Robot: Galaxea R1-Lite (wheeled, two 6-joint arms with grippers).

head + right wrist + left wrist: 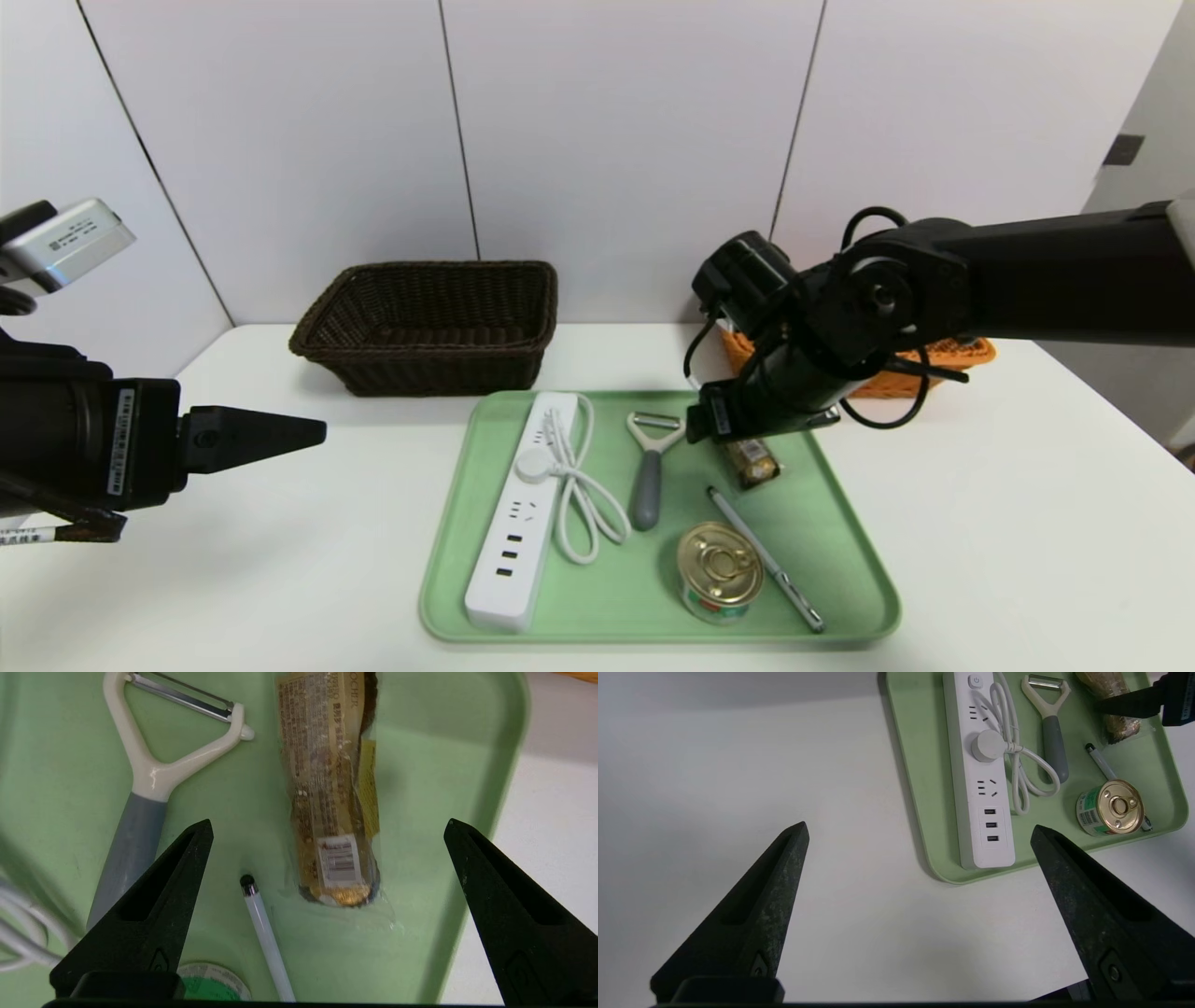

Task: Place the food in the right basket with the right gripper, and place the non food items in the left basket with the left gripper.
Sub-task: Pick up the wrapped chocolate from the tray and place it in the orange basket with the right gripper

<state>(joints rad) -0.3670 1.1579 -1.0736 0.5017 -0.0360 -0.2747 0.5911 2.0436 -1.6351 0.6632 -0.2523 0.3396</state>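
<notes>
On the green tray (845, 532) lie a white power strip (518, 523), a grey-handled peeler (649, 467), a white stylus pen (766, 560), a gold-lidded can (719, 569) and a clear pack of gold chocolates (752, 462). My right gripper (327, 823) hangs open just above the chocolate pack (327, 788), a finger to either side and not touching it; the pen (266, 942) and peeler (140, 812) lie beside it. My left gripper (919, 826) is open and empty over bare table to the left of the tray (924, 812).
The dark brown wicker basket (429, 322) stands at the back left of the table. The orange basket (962, 353) stands at the back right, mostly hidden behind my right arm. White wall panels rise behind both.
</notes>
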